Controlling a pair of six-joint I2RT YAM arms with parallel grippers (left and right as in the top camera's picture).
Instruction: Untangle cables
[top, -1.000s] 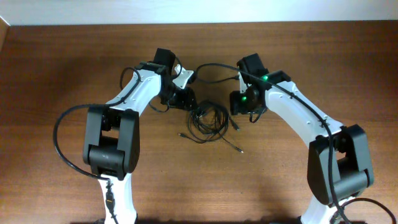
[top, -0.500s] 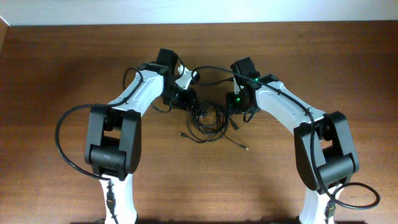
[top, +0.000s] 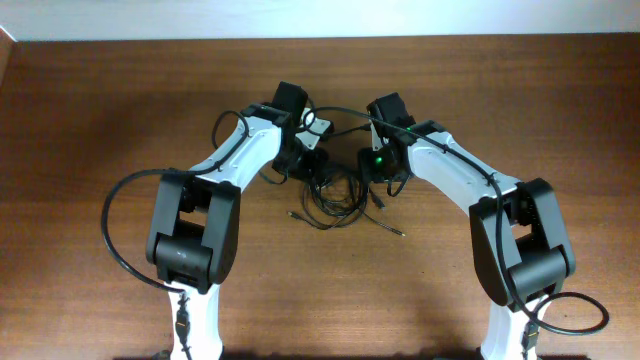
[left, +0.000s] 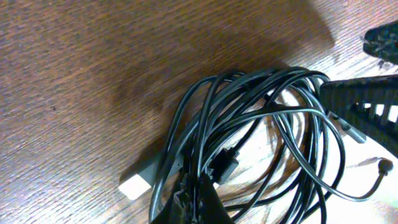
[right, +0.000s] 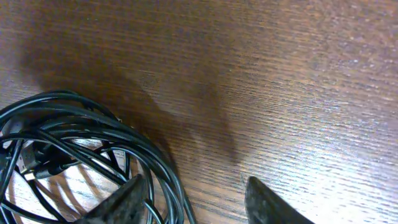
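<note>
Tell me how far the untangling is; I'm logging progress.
Done: nothing visibly freed; the cables lie in one coiled bundle. In hand: the left hand seems to pinch strands, the right hand is open astride the coil's edge. To do: separating every strand.

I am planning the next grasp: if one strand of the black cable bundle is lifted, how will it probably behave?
The cables would likely hang floppy: the strands are thin and lie in loose curves. The whole bundle may rise together, because the loops cross each other. It looks light, so the plug end could swing.
</note>
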